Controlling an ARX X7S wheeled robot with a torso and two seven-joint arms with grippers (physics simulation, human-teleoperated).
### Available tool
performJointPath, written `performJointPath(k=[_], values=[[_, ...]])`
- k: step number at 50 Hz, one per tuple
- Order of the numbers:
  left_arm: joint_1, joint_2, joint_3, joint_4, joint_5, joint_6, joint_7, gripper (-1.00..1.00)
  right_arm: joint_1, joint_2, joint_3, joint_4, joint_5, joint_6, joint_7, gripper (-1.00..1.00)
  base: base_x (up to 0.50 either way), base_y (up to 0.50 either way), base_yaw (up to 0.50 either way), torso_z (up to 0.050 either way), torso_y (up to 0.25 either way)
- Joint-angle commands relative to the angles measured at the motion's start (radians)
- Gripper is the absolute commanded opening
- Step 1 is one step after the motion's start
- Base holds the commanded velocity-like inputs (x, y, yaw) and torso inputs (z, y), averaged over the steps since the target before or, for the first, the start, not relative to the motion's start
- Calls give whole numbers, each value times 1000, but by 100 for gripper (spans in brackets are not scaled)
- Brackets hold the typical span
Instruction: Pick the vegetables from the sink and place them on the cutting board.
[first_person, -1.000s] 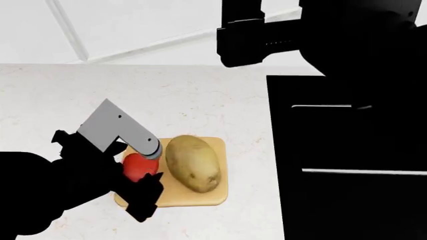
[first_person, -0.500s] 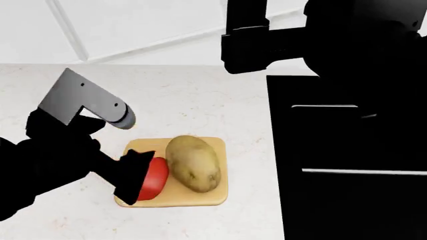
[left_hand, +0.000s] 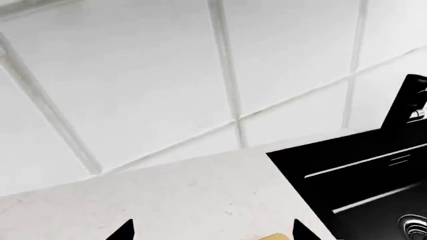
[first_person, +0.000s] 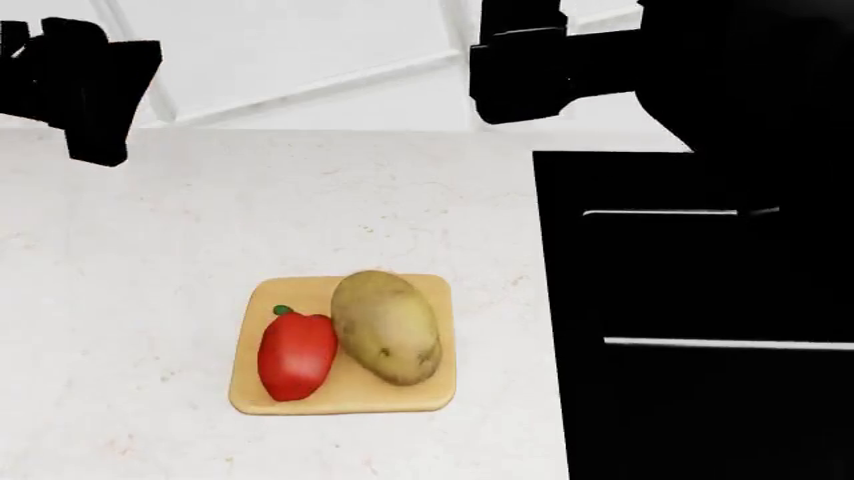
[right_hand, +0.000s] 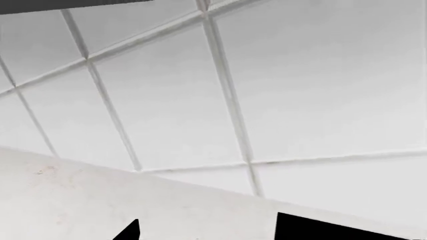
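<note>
The red bell pepper (first_person: 296, 355) and the tan potato (first_person: 384, 327) lie side by side on the pale cutting board (first_person: 434, 396), touching each other. My left gripper (first_person: 80, 85) is raised at the far left, well away from the board, open and empty. In the left wrist view its gripper (left_hand: 211, 234) shows two spread fingertips (left_hand: 124, 232) with bare counter between them, and a corner of the board (left_hand: 272, 236). My right gripper (first_person: 521, 65) hangs high over the back of the counter beside the black sink (first_person: 694, 300). In the right wrist view it (right_hand: 207, 235) is open and empty.
The speckled white counter (first_person: 160, 250) surrounds the board. A white tiled wall (first_person: 294, 50) runs along the back. The sink also shows in the left wrist view (left_hand: 360, 175), with its drain (left_hand: 415, 225) and the black faucet (left_hand: 408, 100).
My left gripper let go of the pepper and rose up and back to the far left. The pepper now lies on the board beside the potato. My right arm shifted slightly right.
</note>
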Motion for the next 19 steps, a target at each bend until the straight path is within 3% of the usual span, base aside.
performJointPath(k=[1,19], values=[[-235,13,24,-162,-23,-8,-53,100,176,-27,-53,134,-76,38,-72,100,0,0,0,0,0],[-648,52,215,-428,154,-21,178,100,572,-95,-128,342,-106,161,-116,100,0,0,0,0,0]])
